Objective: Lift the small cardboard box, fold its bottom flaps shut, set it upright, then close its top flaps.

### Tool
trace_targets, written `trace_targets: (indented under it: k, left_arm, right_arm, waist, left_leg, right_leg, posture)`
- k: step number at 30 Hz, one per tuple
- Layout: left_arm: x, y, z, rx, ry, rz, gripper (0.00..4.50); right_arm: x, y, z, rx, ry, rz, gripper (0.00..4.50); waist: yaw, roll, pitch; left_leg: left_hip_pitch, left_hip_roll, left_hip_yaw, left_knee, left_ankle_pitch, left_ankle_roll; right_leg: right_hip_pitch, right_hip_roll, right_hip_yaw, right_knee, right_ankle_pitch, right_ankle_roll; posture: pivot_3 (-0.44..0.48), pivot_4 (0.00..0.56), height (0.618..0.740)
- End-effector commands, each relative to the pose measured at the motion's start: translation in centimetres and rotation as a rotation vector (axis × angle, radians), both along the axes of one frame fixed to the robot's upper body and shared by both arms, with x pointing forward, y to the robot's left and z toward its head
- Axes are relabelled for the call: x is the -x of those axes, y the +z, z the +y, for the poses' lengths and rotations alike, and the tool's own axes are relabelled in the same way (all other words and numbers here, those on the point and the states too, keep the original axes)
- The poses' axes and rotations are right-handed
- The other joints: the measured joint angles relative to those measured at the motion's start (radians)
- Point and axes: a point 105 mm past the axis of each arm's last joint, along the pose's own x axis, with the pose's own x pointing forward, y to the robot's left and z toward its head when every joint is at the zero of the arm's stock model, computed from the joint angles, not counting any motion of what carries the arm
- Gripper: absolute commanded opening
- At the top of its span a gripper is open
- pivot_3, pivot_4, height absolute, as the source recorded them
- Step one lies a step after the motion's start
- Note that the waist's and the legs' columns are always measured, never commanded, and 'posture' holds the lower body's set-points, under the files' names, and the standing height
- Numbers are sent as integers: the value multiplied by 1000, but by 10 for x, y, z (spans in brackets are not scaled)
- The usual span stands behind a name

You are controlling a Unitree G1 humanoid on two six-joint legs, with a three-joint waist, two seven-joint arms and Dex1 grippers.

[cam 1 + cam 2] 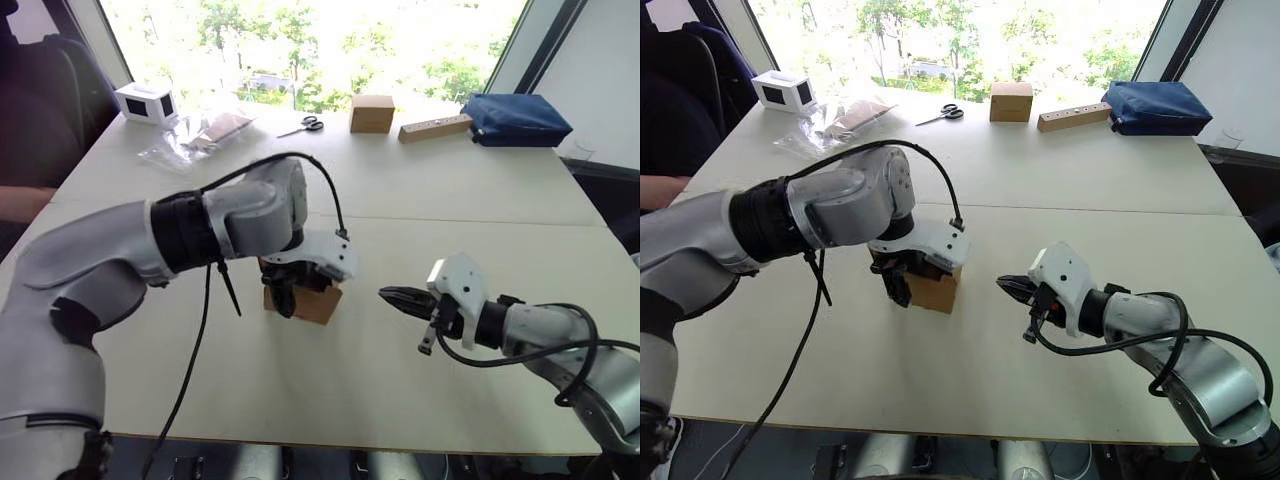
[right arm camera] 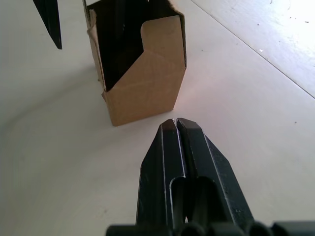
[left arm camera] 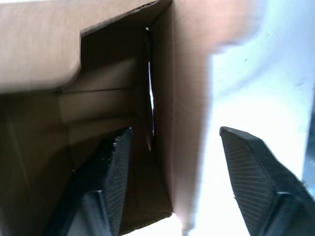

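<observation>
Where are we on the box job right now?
Early. The small cardboard box stands on the table, its upper end open. The left gripper straddles one wall, one finger inside, open. The right gripper waits shut nearby. Lifting and both flap folds apparently remain.

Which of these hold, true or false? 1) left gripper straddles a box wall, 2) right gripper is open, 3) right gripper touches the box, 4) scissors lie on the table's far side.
1) True: the left gripper has one finger inside the small cardboard box and one outside.
2) False: the right gripper has its fingers shut together.
3) False: it hangs beside the box, with a gap between.
4) True: the scissors lie far back, near the cardboard cube.
</observation>
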Motion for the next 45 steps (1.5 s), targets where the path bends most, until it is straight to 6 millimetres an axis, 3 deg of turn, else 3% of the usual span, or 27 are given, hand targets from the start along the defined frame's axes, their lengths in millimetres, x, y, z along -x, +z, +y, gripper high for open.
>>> trace_targets:
  k: [1, 8, 11, 13, 15, 19, 21, 22, 24, 27, 30, 35, 45]
  left_arm:
    - [-1, 46, -13, 158, 104, 8, 2715]
    - [-8, 96, -12, 540, 285, 183, 2715]
    - [-29, 122, -2, 847, 325, 138, 2715]
    - [-45, 128, 15, 1013, 356, 38, 2715]
    - [-55, 113, 45, 1059, 350, -82, 2715]
    - [-74, 60, 98, 905, 475, -361, 2715]
    - [-72, 36, 122, 889, 559, -412, 2715]
    - [-67, 15, 135, 883, 629, -413, 2715]
    - [-57, -15, 149, 869, 701, -409, 2715]
    - [-35, -52, 145, 868, 700, -336, 2715]
    - [-29, -68, 142, 880, 725, -314, 2715]
    - [-25, -80, 136, 881, 727, -316, 2715]
    - [-19, -82, 99, 972, 651, -263, 2715]
  right_arm:
    - [-1, 17, 2, -56, 18, -52, 0]
    - [-7, 29, 1, -178, 24, -37, 0]
    - [-5, 29, 0, -185, 28, -11, 0]
    - [-1, 20, 1, -141, 37, 30, 0]
    - [3, 5, 2, -84, 46, 72, 0]
    - [0, -7, 4, -93, 25, 84, 0]
    - [-8, -11, 3, -109, -15, 70, 0]
    - [-12, -17, 4, -97, -30, 77, 0]
    - [-16, -28, 8, -72, -41, 90, 0]
    - [-26, -38, 17, -39, -40, 78, 0]
    - [-32, -47, 23, -5, -19, 75, 0]
    - [-30, -47, 39, 0, 53, 81, 0]
    - [-28, -52, 45, 31, 99, 89, 0]
  waist:
    - [0, 0, 0]
    - [-2, 0, 0]
    - [-4, 1, 0]
    - [-6, 1, 0]
    - [-12, 3, -2]
    - [-20, 2, -1]
    - [-20, 1, -1]
    - [-21, 1, -1]
    - [-25, 2, -2]
    - [-20, 0, -2]
    - [3, -1, -3]
    - [-1, -1, -4]
    - [-1, -1, -4]
  left_leg:
    - [0, 0, 0, 0, 0, 0]
    - [1, 0, 0, 0, 0, 0]
    - [1, 0, 0, 0, 0, 0]
    - [2, 1, 0, 1, 0, 0]
    - [3, 1, 0, 0, 0, 0]
    - [3, 1, 0, 0, 2, -4]
    - [3, 1, 0, 0, 2, -3]
    - [3, 1, 0, 0, 2, -3]
    - [4, 1, 1, 0, 2, -4]
    - [3, 0, 1, 0, 2, -4]
    - [3, -1, 0, 1, 1, -3]
    - [4, -2, 0, 1, 1, -2]
    - [5, -2, 0, 1, 1, -2]
  right_leg:
    - [0, 0, 0, 0, 0, 0]
    - [-1, 0, 0, 3, -1, 2]
    - [-2, 0, 0, 7, -2, 3]
    - [-2, 0, 0, 9, -2, 2]
    - [-2, 0, 0, 10, -2, 2]
    - [-2, 0, 0, 11, -2, 2]
    - [-1, -1, 0, 10, -2, 2]
    - [-1, -2, 0, 10, -2, 2]
    - [-1, -4, 1, 10, -2, 2]
    - [-1, -5, -1, 10, -2, 2]
    - [0, -6, -2, 10, -2, 2]
    - [2, -6, -2, 10, -2, 2]
    - [2, -6, -2, 10, -2, 2]
  posture:
    - [0, 150, 740]
    - [0, 150, 740]
    - [0, 150, 740]
    - [0, 150, 740]
    - [0, 150, 740]
    - [0, 150, 740]
    - [0, 150, 740]
    - [0, 150, 740]
    - [0, 150, 740]
    - [0, 150, 740]
    - [0, 150, 740]
    - [0, 150, 740]
    - [0, 150, 740]
